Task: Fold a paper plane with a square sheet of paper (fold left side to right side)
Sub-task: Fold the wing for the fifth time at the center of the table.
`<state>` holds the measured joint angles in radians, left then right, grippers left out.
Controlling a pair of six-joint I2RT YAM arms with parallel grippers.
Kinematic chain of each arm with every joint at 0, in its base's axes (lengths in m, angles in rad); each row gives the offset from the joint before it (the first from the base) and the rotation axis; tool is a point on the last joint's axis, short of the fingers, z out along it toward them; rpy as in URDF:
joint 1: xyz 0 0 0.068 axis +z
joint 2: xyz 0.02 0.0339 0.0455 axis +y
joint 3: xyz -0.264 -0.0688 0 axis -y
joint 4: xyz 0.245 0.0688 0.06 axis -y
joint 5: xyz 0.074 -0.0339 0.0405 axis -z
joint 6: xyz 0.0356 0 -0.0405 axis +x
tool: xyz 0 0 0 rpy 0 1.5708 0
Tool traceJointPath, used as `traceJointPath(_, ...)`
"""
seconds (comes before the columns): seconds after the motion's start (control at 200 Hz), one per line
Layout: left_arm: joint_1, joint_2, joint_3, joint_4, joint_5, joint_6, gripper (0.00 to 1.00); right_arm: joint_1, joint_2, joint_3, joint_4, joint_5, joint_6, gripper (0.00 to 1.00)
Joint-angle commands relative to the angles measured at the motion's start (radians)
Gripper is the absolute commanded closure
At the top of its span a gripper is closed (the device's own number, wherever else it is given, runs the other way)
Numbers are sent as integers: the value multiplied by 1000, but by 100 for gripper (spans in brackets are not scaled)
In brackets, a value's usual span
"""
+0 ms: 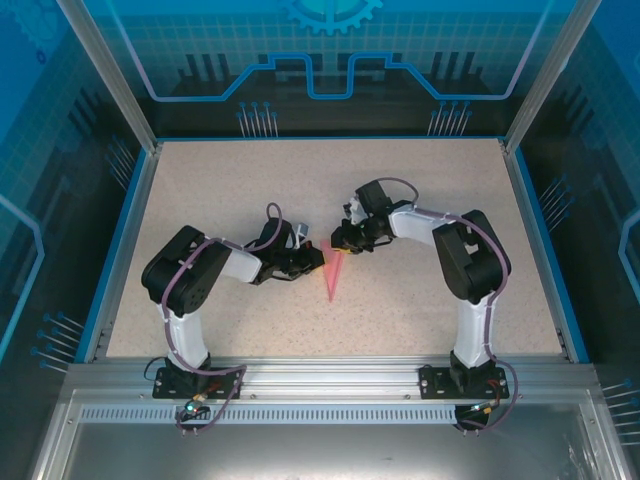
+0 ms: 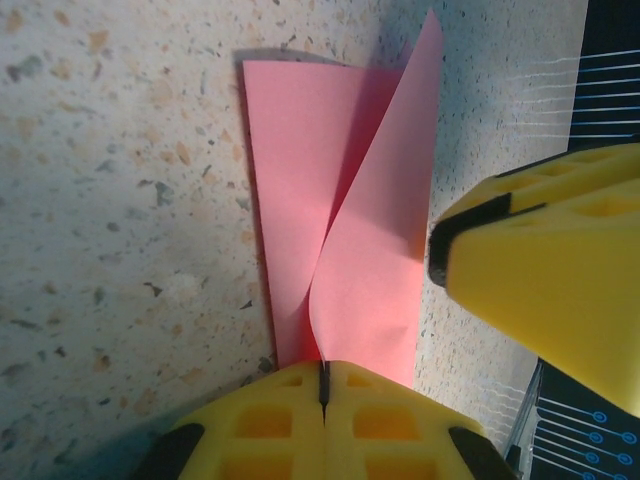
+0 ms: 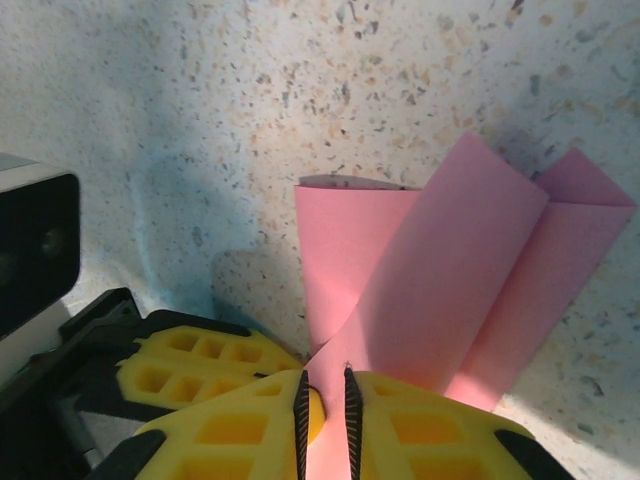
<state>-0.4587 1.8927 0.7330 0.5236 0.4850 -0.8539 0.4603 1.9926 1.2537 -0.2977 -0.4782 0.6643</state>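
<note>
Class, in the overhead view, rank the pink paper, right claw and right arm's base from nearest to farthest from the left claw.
1. Pink paper, pinched in the left claw.
2. Right claw, just across the paper.
3. Right arm's base, near edge, right.

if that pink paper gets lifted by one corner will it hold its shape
Probably floppy: a flap of the paper curls up loose by the left pincer. It looks thin, so likely light and easily pushed. The rounded fold may spring open.
</note>
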Motion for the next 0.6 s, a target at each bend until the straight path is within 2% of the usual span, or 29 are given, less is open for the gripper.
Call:
traceJointPath(0.0, 0, 45, 25, -47, -13, 31, 100, 20, 21, 39, -62, 9, -33, 80)
traceJointPath(0.595, 1, 78, 60, -78, 19, 38, 100, 24, 54, 52, -159, 81, -75, 81)
